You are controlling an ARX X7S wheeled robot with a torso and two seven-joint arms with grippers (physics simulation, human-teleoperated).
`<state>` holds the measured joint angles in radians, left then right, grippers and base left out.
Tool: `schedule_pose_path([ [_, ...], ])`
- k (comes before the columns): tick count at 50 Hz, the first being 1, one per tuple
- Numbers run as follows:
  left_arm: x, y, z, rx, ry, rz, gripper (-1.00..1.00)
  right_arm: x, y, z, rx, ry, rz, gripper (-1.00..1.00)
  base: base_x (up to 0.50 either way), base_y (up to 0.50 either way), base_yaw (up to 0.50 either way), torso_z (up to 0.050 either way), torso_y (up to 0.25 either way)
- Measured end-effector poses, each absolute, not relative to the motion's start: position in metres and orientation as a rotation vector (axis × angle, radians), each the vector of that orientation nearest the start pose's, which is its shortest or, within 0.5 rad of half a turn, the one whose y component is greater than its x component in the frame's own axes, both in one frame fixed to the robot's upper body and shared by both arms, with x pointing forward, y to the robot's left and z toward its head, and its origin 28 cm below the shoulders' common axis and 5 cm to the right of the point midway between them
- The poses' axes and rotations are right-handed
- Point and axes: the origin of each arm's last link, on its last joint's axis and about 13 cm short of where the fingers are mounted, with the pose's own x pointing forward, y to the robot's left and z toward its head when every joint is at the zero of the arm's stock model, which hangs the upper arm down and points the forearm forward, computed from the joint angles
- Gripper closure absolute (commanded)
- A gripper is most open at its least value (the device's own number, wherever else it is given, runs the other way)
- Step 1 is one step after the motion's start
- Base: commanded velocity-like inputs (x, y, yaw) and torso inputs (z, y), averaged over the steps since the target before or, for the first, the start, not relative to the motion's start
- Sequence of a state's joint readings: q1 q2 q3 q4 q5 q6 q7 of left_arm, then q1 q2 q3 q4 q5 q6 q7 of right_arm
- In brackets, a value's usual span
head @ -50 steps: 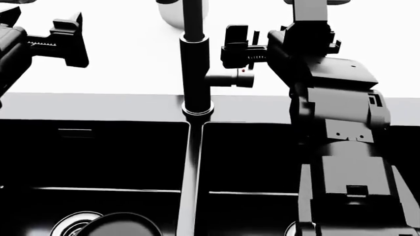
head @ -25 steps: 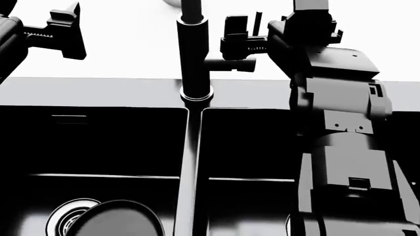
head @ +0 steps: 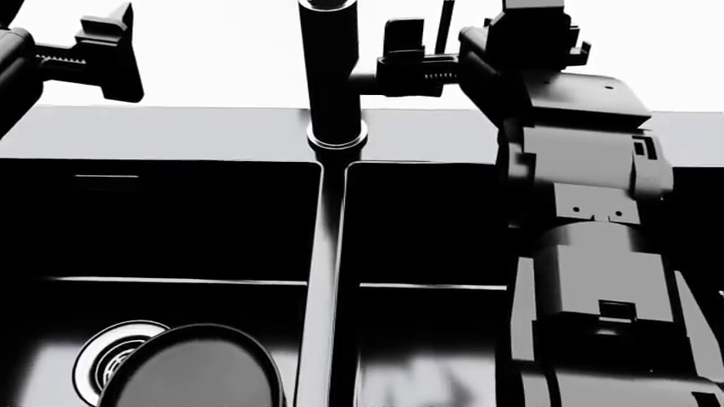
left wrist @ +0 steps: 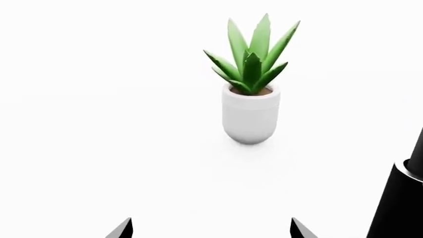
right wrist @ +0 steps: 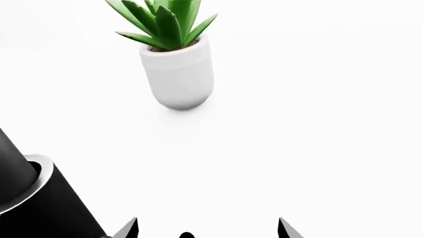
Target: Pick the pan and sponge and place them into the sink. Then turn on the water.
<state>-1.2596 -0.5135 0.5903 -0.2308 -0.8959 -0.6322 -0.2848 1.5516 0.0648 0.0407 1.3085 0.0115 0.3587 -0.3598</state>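
Note:
The sink point(head: 169, 131) fills the head view, two glossy black basins inside a steel rim. The pan point(head: 195, 371), round and dark, lies in the left basin beside a steel drain point(head: 100, 354). The sponge is out of view. The black faucet column point(head: 331, 76) rises behind the divider, its short side handle point(head: 371, 82) pointing right. My right gripper point(head: 423, 47) is open at that handle, and in the right wrist view a dark tip shows between the open fingers of that gripper point(right wrist: 206, 230). My left gripper point(head: 111, 51) hangs open and empty over the counter at the far left, as the left wrist view also shows of this gripper point(left wrist: 211, 230).
A white pot with a green spiky plant point(left wrist: 250, 116) stands on the white counter behind the faucet, the same plant point(right wrist: 177, 74) showing in the right wrist view. My right arm point(head: 588, 254) covers much of the right basin. The faucet column point(right wrist: 39, 203) stands close beside the right gripper.
The head view has shifted, so the sink and faucet sit higher in frame and more of the pan shows. My right gripper has come down level with the faucet handle.

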Motion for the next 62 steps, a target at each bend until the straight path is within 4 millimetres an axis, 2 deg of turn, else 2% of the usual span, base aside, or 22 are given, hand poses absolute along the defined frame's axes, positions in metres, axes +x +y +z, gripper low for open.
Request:
schedule_pose_path([
  [22,0.360,0.252,0.287,0.048,-0.079,-0.140,-1.00,0.437,-0.127,0.274,0.073,0.065,0.252,-1.00,0.00,0.00,0.00,0.003,-0.018],
  [62,0.362,0.253,0.287,0.056,-0.096,-0.109,-1.00,0.435,-0.138,0.268,0.151,0.069,0.168,-1.00,0.00,0.00,0.00,0.000,0.000],
])
